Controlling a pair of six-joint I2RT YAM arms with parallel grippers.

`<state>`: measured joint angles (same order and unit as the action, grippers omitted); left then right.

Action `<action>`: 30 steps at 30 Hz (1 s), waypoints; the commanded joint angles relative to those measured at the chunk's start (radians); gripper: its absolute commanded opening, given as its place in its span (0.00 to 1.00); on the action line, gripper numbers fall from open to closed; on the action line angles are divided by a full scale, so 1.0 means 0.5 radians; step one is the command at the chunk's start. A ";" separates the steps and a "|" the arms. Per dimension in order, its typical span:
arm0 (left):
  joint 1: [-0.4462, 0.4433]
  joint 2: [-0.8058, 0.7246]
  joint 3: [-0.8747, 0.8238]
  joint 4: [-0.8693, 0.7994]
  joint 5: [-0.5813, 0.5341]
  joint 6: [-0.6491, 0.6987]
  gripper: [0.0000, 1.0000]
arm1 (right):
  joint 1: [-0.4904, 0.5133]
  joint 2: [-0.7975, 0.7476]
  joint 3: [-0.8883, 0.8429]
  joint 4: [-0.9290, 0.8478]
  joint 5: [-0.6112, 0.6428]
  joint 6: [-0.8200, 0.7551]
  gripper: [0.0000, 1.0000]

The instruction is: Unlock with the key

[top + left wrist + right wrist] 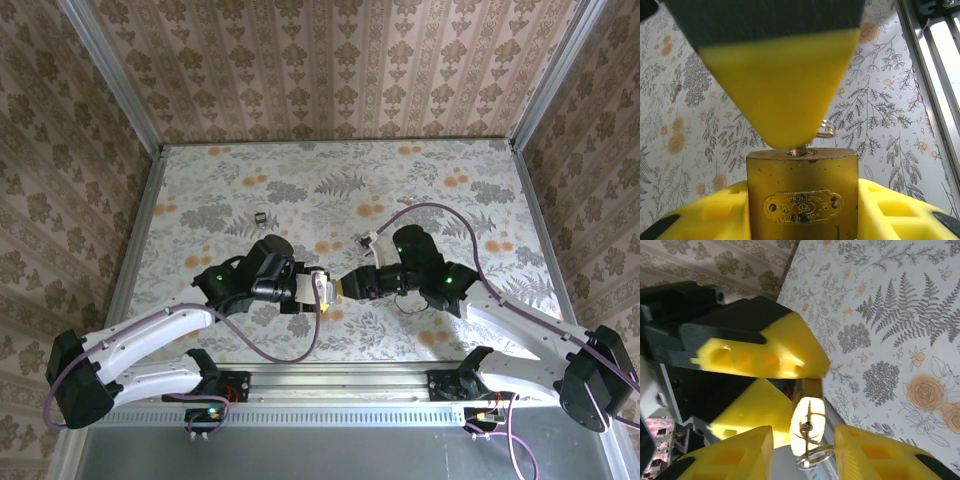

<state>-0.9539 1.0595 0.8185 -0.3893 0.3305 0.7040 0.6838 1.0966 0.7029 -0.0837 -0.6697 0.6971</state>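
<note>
A metal rail [340, 385] runs along the near edge and carries both arm bases. From it the white arms reach inward and meet over the near middle of the table [450, 170]. A purple cable [300, 350] loops off the left arm, and another arcs over the right wrist.

The left gripper [802, 192] clamps a brass padlock [802, 215] by its narrow sides between yellow fingers [715, 212], keyhole end turned towards the other arm. The key [798, 150] sits in that keyhole, with a wire ring [826, 129] hanging off its head.

The right gripper [805, 432] faces the lock end-on. Its fingers [875, 455] are spread to either side of the key and ring, with a gap showing on each side, so they are pinching nothing.

The tabletop is pale, printed with grey ferns and leaves and scattered orange blooms. Beyond the grippers, to the left, a small dark thing [258, 219] lies alone on it, too small to make out.

Walls [330, 70] of beige-brown paper with striped damask motifs close in the back and both sides. Aluminium posts [110, 70] stand at the back corners.
</note>
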 commanded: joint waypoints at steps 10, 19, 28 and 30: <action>0.012 0.002 0.109 0.033 0.107 -0.012 0.00 | 0.028 0.047 0.003 -0.012 0.088 -0.065 0.17; 0.081 0.070 0.198 -0.027 0.335 -0.078 0.00 | 0.130 -0.054 -0.027 0.006 0.154 -0.375 0.00; 0.231 0.186 0.397 -0.243 0.763 -0.160 0.00 | 0.298 -0.187 0.049 -0.285 0.437 -1.179 0.00; 0.242 0.209 0.418 -0.272 0.807 -0.168 0.00 | 0.310 -0.199 0.061 -0.275 0.466 -1.297 0.00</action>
<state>-0.8490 1.1629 0.9546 -0.5774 0.6125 0.6525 0.8078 1.0092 0.7185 -0.1558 -0.4656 0.2268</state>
